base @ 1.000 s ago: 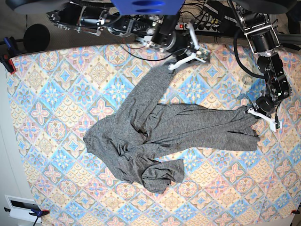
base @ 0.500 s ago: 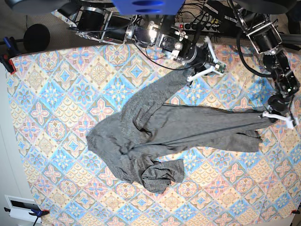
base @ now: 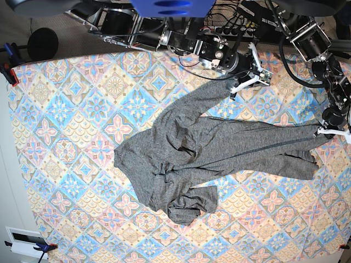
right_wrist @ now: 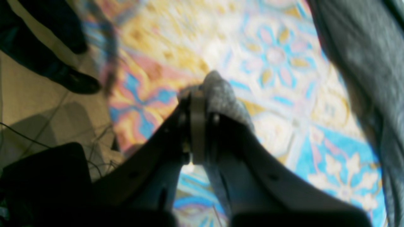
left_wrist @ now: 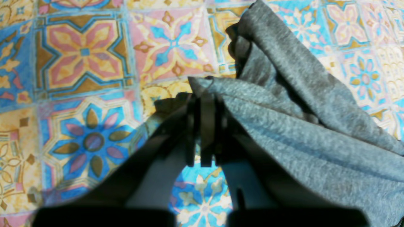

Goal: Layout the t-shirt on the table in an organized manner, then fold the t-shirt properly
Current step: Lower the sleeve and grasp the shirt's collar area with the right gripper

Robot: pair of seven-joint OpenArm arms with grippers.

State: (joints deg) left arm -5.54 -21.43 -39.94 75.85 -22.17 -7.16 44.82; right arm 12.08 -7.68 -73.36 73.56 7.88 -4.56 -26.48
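Note:
The dark-grey t-shirt (base: 219,145) lies crumpled across the middle of the table (base: 71,109), drawn out toward the right. One sleeve runs up to my right gripper (base: 247,82) near the back edge. In the right wrist view that gripper (right_wrist: 197,94) is shut on a small fold of the t-shirt (right_wrist: 221,91). My left gripper (base: 329,131) holds the shirt's right end near the table's right side. In the left wrist view it (left_wrist: 205,94) is shut on the edge of the t-shirt (left_wrist: 300,126). The other sleeve is bunched at the shirt's front.
Cables and a power strip (base: 230,30) run behind the table's back edge. A red clamp (base: 8,74) grips the left edge, and a white device (base: 24,241) sits at the front left corner. Past the table's edge show floor and a dark shoe (right_wrist: 72,82).
Both grippers have moved to the right with the fabric in them. The shirt has slid right and its body is stretched longer.

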